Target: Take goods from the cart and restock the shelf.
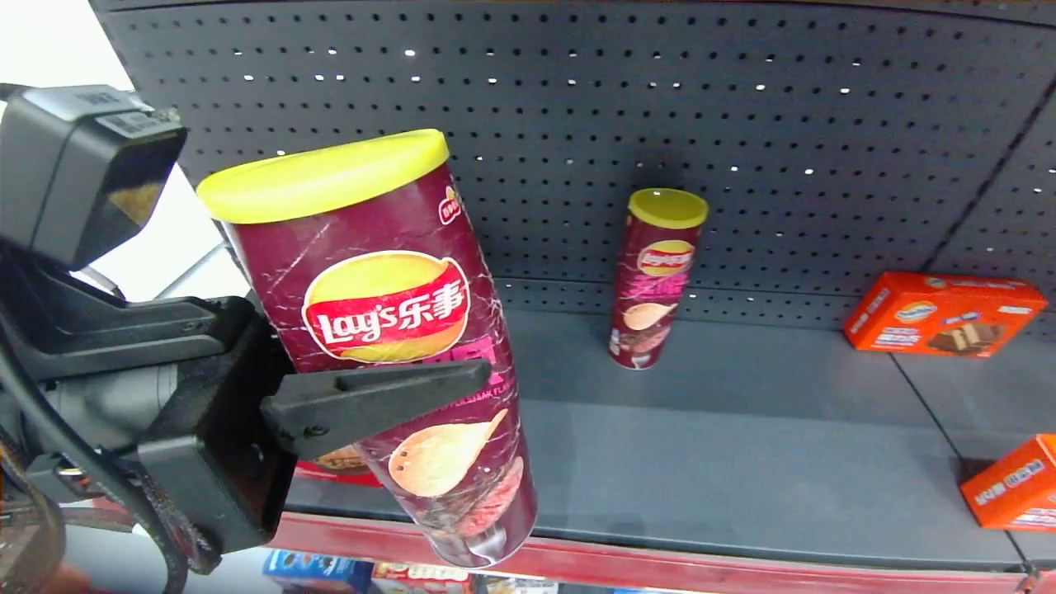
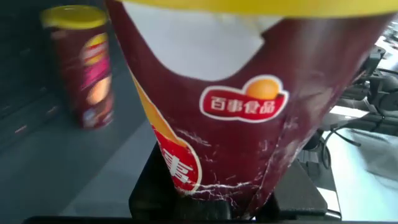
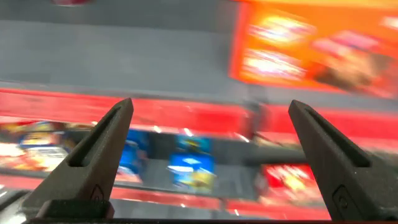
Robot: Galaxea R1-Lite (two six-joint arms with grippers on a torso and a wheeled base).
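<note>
Gently now; with the left gripper clamped on the tall dark-red cardboard chip can with yellow plastic lid, leaning at the front edge of the grey metal shelf, tip it straight first; set it down flat near the matching upright can; leave the right gripper spread wide, out of the way.

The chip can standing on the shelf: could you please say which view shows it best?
The head view: the standing can appears whole and upright on the shelf. The left wrist view catches it blurred beyond the held can; the right wrist view faces an orange box.
</note>
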